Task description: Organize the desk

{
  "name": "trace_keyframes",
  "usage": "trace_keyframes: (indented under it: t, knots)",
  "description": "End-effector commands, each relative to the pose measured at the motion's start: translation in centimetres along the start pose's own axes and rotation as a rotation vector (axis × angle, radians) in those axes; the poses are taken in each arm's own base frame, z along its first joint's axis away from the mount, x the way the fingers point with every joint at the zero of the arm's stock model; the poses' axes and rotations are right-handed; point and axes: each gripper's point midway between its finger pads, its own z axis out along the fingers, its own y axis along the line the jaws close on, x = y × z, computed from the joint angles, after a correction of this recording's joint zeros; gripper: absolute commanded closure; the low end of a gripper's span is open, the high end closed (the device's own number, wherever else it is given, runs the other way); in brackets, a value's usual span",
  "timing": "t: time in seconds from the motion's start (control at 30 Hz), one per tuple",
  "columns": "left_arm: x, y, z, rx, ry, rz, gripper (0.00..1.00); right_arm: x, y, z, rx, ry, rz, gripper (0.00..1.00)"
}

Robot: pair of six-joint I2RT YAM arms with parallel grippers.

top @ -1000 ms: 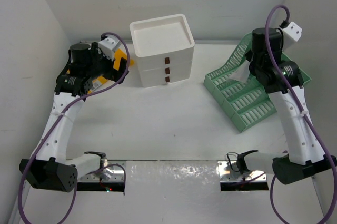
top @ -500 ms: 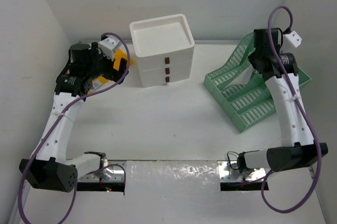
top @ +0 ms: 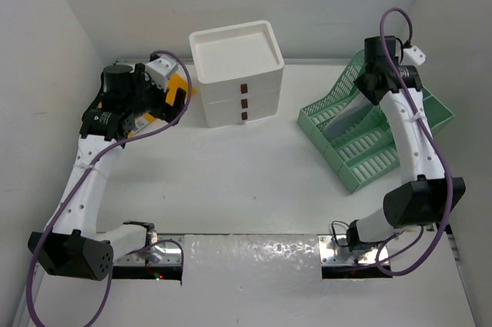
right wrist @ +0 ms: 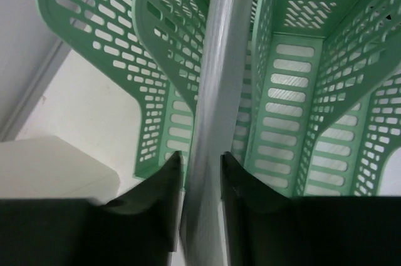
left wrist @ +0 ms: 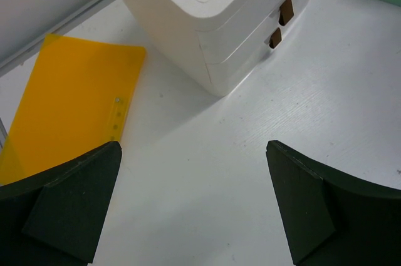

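The white desk (top: 246,181) carries everything. My right gripper (right wrist: 202,169) is opening around a thin translucent grey folder (right wrist: 216,91), held edge-on between the dividers of the green mesh file rack (right wrist: 301,59). In the top view the right gripper (top: 370,87) is over the rack's back left part (top: 361,146), and the folder (top: 347,118) lies slanted inside it. My left gripper (left wrist: 194,203) is open and empty above bare desk, between a yellow folder (left wrist: 69,103) and the white drawer unit (left wrist: 213,15). In the top view the left gripper (top: 171,100) is at the back left.
The white three-drawer unit (top: 236,73) stands at the back centre with brown handles facing front. The yellow folder (top: 178,85) lies flat at its left, against the back wall. White walls close in the left, right and back sides.
The right arm has swung back and left over the rack, and the grey folder now sits lower between the dividers. The left arm has not moved.
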Motion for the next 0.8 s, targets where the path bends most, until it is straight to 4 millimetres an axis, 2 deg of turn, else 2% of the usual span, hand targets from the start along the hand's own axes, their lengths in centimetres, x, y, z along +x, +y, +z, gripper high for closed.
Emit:
trace_keyframes:
  t: [0.0,0.1,0.13,0.17,0.2,0.27,0.3,0.33,0.43,0.47,0.5,0.53,0.6,0.63,0.67,0.7,0.73,0.77]
  knots:
    - [0.0,-0.2,-0.6,0.006,-0.002,0.053,0.0,-2.6,1.6,-1.3,-0.095,-0.07,-0.053,0.55]
    - [1.3,-0.2,-0.7,0.013,0.046,0.09,0.0,-4.2,1.6,-2.7,-0.126,-0.115,-0.139,0.32]
    - [1.9,-0.3,-0.7,0.018,0.067,0.099,0.0,-4.7,1.9,-3.2,-0.148,-0.132,-0.167,0.04]
    - [2.7,0.1,-0.6,0.006,0.089,0.102,0.0,-5.3,2.2,-4.2,-0.191,-0.147,-0.194,0.01]
    - [3.3,0.4,-0.7,0.01,0.101,0.12,0.01,-5.6,2.2,-4.7,-0.217,-0.165,-0.284,0.01]
    - [5.4,1.1,-1.2,0.068,0.139,0.077,0.0,-6.3,3.3,-5.9,-0.316,-0.212,-0.352,0.01]
    - [6.2,1.5,-1.5,0.091,0.155,0.094,0.01,-5.4,3.6,-7.2,-0.418,-0.214,-0.452,0.01]
    - [7.8,1.8,-1.6,0.119,0.204,0.059,0.05,-5.8,4.5,-8.2,-0.491,-0.255,-0.472,0.01]
    - [10.7,5.6,-1.7,0.005,0.288,0.046,0.13,-6.1,6.0,-12.4,-0.685,-0.298,-0.518,0.01]
    - [12.8,8.4,-1.0,-0.124,0.348,0.071,0.13,-6.4,6.4,-13.3,-0.725,-0.313,-0.518,0.01]
    - [13.5,9.8,-0.6,-0.192,0.37,0.075,0.14,-6.5,6.6,-13.9,-0.751,-0.322,-0.51,0.01]
    - [14.7,11.6,0.5,-0.246,0.4,0.079,0.14,-7.1,6.9,-15.1,-0.79,-0.353,-0.491,0.01]
    - [16.9,13.9,0.8,-0.35,0.504,0.045,0.14,-6.6,7.1,-15.1,-0.817,-0.351,-0.476,0.01]
    - [17.6,14.7,1.4,-0.373,0.533,0.031,0.14,-6.0,7.8,-15.7,-0.881,-0.339,-0.486,0.01]
    - [18.7,16.4,2.5,-0.422,0.569,0.023,0.14,-5.3,8.1,-15.6,-0.906,-0.322,-0.498,0.01]
    - [18.9,17.2,3.2,-0.456,0.565,0.0,0.14,-4.1,8.2,-14.9,-0.922,-0.286,-0.518,0.01]
    - [19.2,18.0,3.8,-0.489,0.568,-0.008,0.18,-3.2,8.4,-14.6,-0.942,-0.259,-0.534,0.06]
    - [19.6,19.4,5.3,-0.545,0.579,0.006,0.2,-2.0,8.7,-14.2,-0.975,-0.216,-0.56,0.09]
